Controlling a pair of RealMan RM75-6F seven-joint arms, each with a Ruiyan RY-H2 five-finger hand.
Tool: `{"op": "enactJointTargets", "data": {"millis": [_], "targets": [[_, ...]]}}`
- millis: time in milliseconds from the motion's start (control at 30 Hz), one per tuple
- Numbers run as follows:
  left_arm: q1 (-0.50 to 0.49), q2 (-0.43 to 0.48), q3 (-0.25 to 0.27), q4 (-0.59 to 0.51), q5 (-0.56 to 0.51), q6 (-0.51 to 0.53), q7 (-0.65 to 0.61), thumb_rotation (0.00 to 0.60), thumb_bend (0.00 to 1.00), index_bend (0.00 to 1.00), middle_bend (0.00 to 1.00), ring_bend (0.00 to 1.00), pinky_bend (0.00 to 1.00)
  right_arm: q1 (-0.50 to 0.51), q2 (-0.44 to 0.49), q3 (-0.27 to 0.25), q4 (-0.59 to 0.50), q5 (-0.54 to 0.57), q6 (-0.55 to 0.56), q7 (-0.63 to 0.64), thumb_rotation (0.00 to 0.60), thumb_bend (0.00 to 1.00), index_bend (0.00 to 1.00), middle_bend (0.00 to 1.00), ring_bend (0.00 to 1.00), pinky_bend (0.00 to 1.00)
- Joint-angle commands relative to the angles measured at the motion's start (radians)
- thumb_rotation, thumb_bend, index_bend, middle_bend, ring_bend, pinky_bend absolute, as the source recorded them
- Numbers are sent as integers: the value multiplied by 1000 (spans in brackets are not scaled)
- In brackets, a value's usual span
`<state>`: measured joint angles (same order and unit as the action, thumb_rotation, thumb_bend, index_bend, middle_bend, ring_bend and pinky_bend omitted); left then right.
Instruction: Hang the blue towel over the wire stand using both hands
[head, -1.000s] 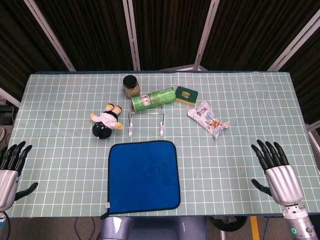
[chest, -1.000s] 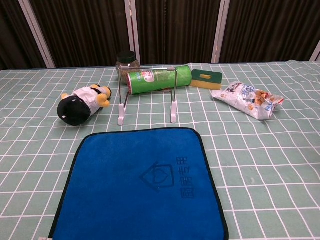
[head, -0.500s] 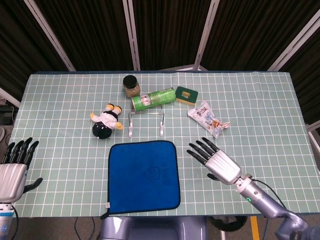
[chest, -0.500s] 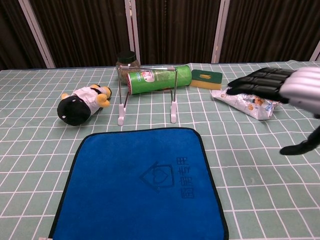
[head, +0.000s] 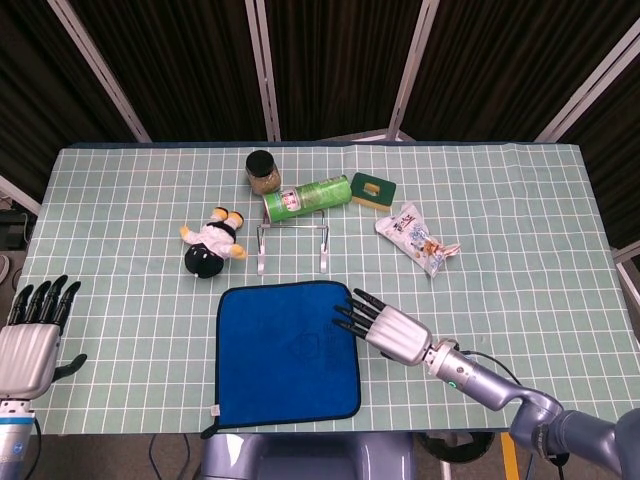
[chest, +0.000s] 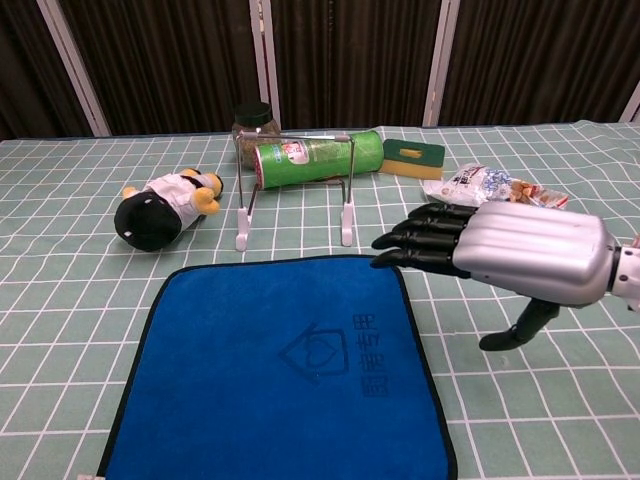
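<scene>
Head view: one blue towel (head: 288, 349) (flat), two hands

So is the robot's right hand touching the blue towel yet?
Cannot tell. In the head view the right hand overlaps the blue towel at its right edge; the chest view suggests its fingertips hover, but shows no clear gap.

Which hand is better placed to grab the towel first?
Right. The right hand hovers open at the far right corner of the blue towel; the left hand sits at the table's left edge, well away.
</scene>
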<state>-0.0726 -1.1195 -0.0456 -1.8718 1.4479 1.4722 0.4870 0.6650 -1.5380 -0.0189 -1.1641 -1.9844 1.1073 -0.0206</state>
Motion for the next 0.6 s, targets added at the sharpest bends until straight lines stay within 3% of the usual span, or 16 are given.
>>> {"op": "enactJointTargets", "data": {"millis": [33, 600], "targets": [[-2, -2, 2, 1, -2, -3, 4, 600, 0, 0, 0, 0, 0, 9, -33, -16, 37, 13, -3, 7, 600, 64, 0, 0, 0, 0], [-22, -11, -1, 5, -21, -14, 17, 600, 0, 0, 0, 0, 0, 56, -118, -50, 105, 64, -16, 2, 600, 61, 0, 0, 0, 0]]}}
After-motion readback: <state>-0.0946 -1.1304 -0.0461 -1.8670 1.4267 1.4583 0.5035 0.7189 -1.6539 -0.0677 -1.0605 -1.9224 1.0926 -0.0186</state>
